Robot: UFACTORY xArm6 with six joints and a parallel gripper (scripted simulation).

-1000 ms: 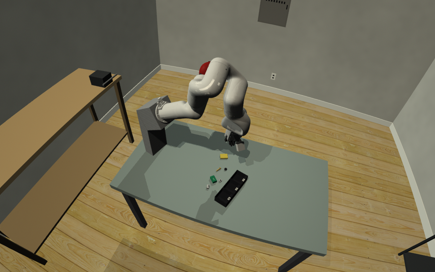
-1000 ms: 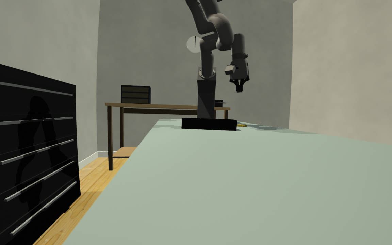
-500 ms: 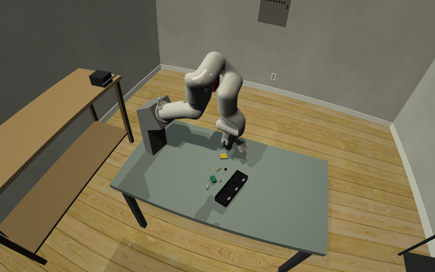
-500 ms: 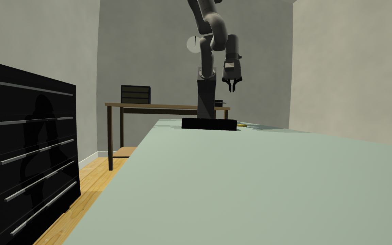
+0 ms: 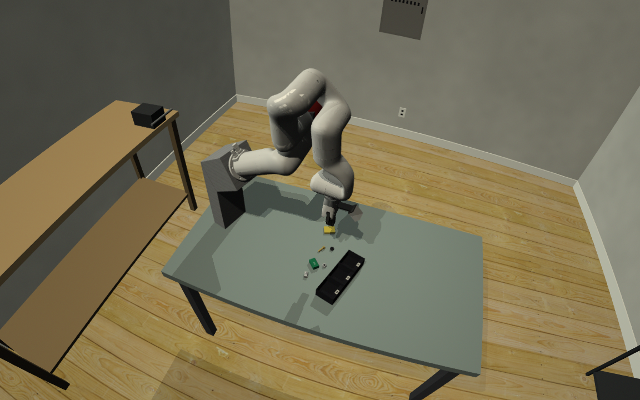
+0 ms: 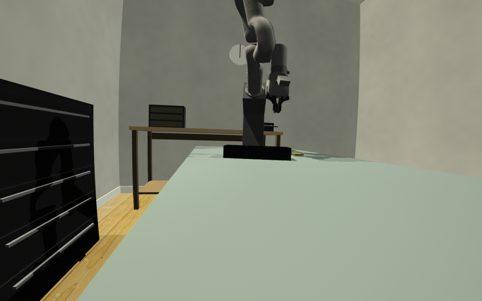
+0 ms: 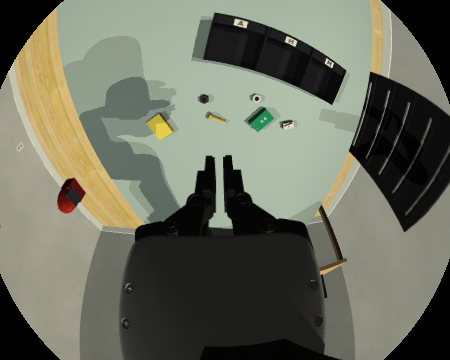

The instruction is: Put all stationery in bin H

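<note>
My gripper point(image 5: 329, 222) point(image 6: 276, 110) point(image 7: 219, 168) is slightly open and empty, hanging high above the table. A yellow block point(image 5: 329, 229) point(image 7: 160, 127) point(image 6: 297, 154) lies on the table just below and beside it. Further on lie a small brass-coloured piece point(image 5: 321, 248) point(image 7: 216, 118), a small black round thing point(image 5: 332, 248) point(image 7: 204, 98), a green block point(image 5: 314, 263) point(image 7: 260, 119), a small white ring point(image 5: 323, 264) point(image 7: 256, 98) and a small grey-white piece point(image 5: 306, 274) point(image 7: 287, 124). A black row of three labelled bins point(image 5: 340, 276) point(image 6: 256, 151) point(image 7: 272, 55) stands beyond them. I cannot read the labels.
The grey table point(image 5: 401, 298) point(image 6: 291, 224) holds everything. The arm's grey base block point(image 5: 223, 184) stands at its far left corner. A wooden bench point(image 5: 64, 164) stands to the left, and a black drawer cabinet point(image 6: 29, 179) point(image 7: 401, 147) stands beside the table.
</note>
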